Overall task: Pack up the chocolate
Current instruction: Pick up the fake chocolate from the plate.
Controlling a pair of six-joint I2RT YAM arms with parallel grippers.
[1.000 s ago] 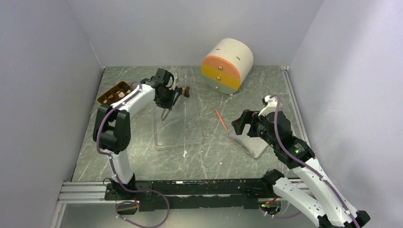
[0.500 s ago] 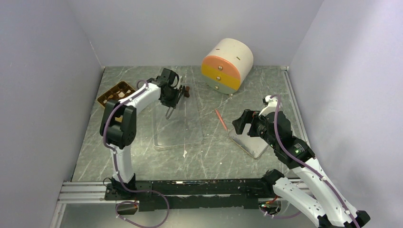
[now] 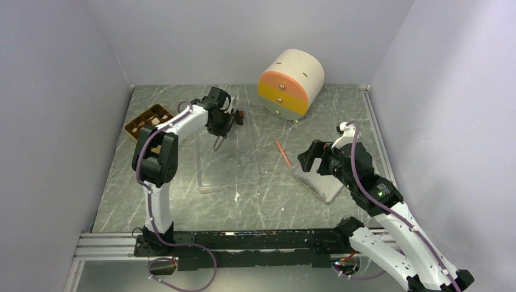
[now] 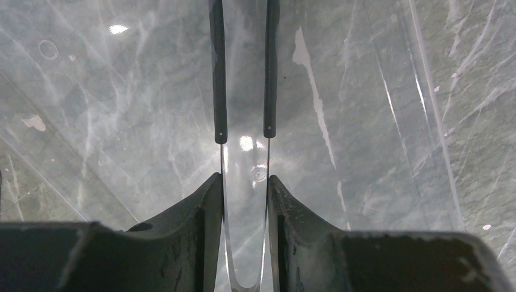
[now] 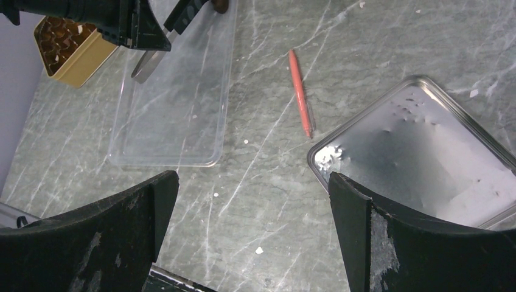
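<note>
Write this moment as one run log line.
left gripper: shut on tongs | tongs tip: open, near chocolate piece | right gripper: open

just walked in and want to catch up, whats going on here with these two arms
The left arm has jaws closed on metal tongs with black tips, and the tongs are still open, reaching for a small dark brown chocolate piece at the far end of the clear plastic tray. The golden-brown compartmented tray, with chocolates already in it, sits at the far left. The right arm hangs with jaws wide open by the silver metal tin, holding nothing. A thin orange-red stick lies beside the tin.
</note>
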